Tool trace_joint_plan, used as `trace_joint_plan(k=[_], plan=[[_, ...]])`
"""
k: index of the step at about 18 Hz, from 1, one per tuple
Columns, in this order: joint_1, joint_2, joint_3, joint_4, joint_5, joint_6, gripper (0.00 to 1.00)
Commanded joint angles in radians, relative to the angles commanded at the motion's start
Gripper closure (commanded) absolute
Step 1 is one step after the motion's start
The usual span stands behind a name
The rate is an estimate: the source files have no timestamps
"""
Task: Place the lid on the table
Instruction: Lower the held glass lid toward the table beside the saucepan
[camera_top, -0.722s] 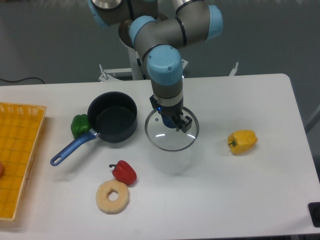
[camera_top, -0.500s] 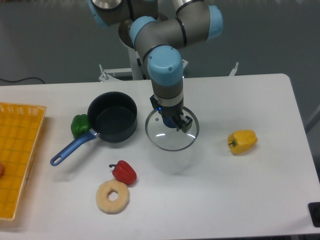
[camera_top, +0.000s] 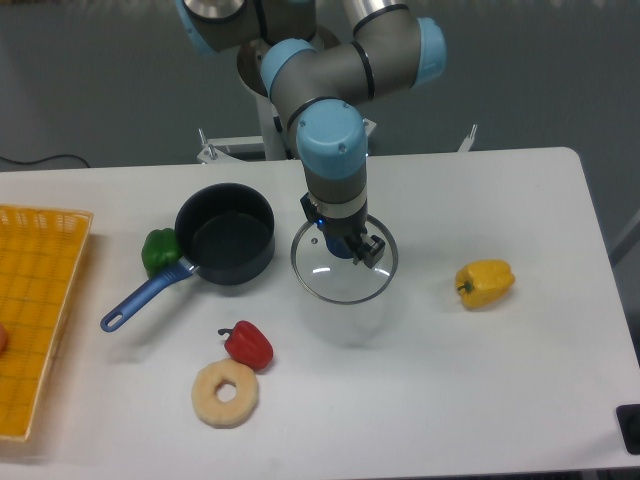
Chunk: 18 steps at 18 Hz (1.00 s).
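Lid (camera_top: 335, 280) is off the saucepan (camera_top: 226, 233), directly under the hand (camera_top: 352, 248), which looks clamped on its knob. Seems held above the surface (camera_top: 480, 380), so lowering and letting go remain.

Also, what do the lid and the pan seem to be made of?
The lid looks like clear glass with a thin shiny metal rim: the white table shows through it, and it carries a bright reflection. The pan seems to be dark, matte-coated metal, with a glossy blue handle, perhaps plastic or painted; the picture leaves that open.
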Motion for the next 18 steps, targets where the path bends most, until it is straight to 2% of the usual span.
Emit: trace_joint_plan(k=[18], plan=[[-0.012, -0.097, 0.000, 0.028, 0.034, -0.006, 0.49]])
